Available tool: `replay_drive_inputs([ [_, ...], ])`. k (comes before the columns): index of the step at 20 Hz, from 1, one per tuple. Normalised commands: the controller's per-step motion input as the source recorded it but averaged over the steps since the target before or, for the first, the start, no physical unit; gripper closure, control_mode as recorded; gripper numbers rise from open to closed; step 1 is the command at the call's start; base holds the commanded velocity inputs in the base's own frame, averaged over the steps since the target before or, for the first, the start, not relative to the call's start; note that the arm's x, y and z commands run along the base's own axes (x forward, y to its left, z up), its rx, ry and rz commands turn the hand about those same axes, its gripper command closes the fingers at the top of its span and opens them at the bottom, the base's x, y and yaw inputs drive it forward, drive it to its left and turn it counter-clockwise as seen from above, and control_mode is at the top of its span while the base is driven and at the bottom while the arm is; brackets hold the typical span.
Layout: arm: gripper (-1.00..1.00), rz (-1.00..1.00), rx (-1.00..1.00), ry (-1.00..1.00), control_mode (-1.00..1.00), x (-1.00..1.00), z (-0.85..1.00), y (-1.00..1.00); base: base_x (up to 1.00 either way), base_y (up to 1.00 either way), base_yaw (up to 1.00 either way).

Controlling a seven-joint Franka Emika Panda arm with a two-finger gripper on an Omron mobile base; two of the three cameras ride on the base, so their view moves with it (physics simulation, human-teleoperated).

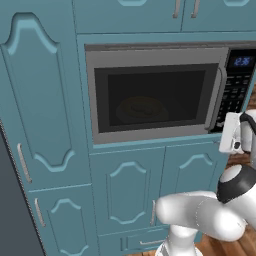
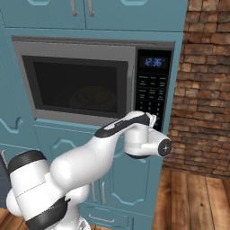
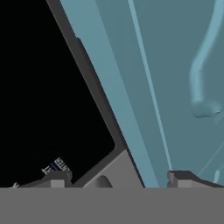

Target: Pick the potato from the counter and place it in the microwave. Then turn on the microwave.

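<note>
The microwave (image 1: 150, 56) (image 2: 76, 47) is built into teal cabinets and its dark glass door is shut. Behind the glass only a dim round plate shape (image 1: 141, 108) shows; the potato cannot be made out. The black keypad (image 1: 236, 95) (image 2: 152, 90) with its blue display (image 2: 154, 62) sits on the right side. My gripper (image 2: 152, 120) (image 1: 231, 132) is raised in front of the keypad's lower end. In the hand view my gripper (image 3: 118, 179) is open with nothing between its fingertips (image 3: 59, 179), very close to the keypad's bottom corner (image 3: 52, 131).
Teal cabinet doors (image 1: 130, 190) (image 3: 175, 65) lie below and beside the microwave. A brick wall (image 2: 206, 90) and wood floor (image 2: 197, 197) are to the right. A dark tall surface (image 1: 10, 215) stands at the far left.
</note>
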Motion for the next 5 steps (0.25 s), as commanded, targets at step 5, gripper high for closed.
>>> replay_drive_inputs([
  [5, -1.00, 0.00, 0.05, 0.00, -1.00, 0.10, -0.19, -0.08, 0.00, 0.00, 0.00],
])
